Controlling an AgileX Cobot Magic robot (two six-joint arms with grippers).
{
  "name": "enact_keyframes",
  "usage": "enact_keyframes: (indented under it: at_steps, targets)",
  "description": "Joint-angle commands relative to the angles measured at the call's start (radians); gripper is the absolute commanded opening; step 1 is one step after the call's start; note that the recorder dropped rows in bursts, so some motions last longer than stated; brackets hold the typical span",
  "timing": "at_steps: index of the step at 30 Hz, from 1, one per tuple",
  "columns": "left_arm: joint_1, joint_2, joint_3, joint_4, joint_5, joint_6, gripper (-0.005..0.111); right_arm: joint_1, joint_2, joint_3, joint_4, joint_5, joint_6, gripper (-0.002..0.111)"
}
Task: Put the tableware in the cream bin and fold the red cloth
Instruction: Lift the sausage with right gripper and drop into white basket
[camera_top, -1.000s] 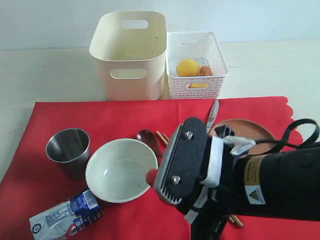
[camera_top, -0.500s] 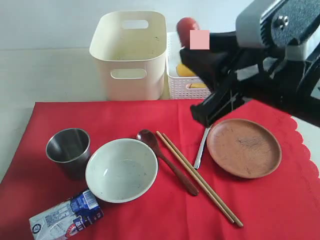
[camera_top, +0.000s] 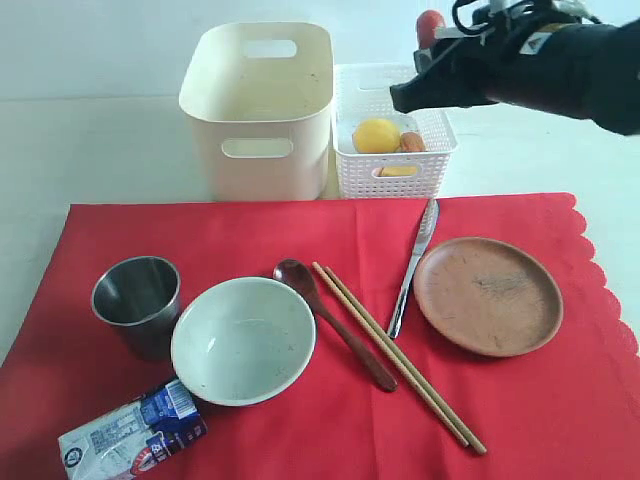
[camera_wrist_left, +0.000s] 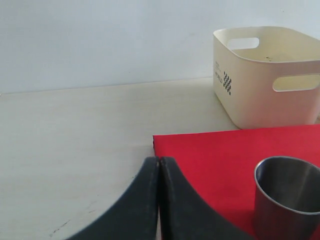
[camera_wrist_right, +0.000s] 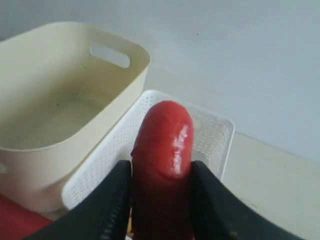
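Six pieces of tableware are noted on the red cloth (camera_top: 230, 235), none yet in the cream bin (camera_top: 258, 120), which stands on the tabletop (camera_top: 90, 150) just beyond the cloth's straight edge. The steel cup (camera_top: 137, 295) is judged light, rigid and slick, best pinched over its rim. The speckled bowl (camera_top: 243, 340), just beside it, looks heavier and breakable, so a rim grip is advised. The brown plate (camera_top: 488, 295) lies flat with a low lip, and only its edge offers a hold. The spoon (camera_top: 330, 320), chopsticks (camera_top: 400, 358) and knife (camera_top: 415, 265) are thin and lie close together, the chopsticks likely to roll or part; a mid-length pinch pressed into the soft cloth is suggested. The cloth is limp, best taken at a corner, and cannot be folded until cleared; a milk carton (camera_top: 130, 435) also rests on it. The left fingers (camera_wrist_left: 145, 200) are pressed together, holding nothing, raised above the tabletop. The right fingers (camera_wrist_right: 107, 210) are seen pinching a red sausage (camera_wrist_right: 165, 145) above the white basket (camera_top: 393, 165), which touches the bin and already holds a lemon (camera_top: 376, 135). That arm is occupied until the sausage is released.
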Motion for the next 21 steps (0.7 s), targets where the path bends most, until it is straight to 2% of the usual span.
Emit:
enact_keyframes:
  at_steps: [1, 11, 21]
  targets:
    - [-0.004, -0.006, 0.0, 0.005, -0.004, -0.005, 0.003, -0.045, 0.177, -0.189, -0.017, 0.102, -0.011, 0.0]
    - [-0.004, -0.006, 0.0, 0.005, -0.004, -0.005, 0.003, -0.061, 0.475, -0.524, -0.015, 0.139, -0.009, 0.0]
    - [-0.004, -0.006, 0.0, 0.005, -0.004, -0.005, 0.003, -0.11, 0.595, -0.623, 0.168, 0.125, -0.009, 0.001]
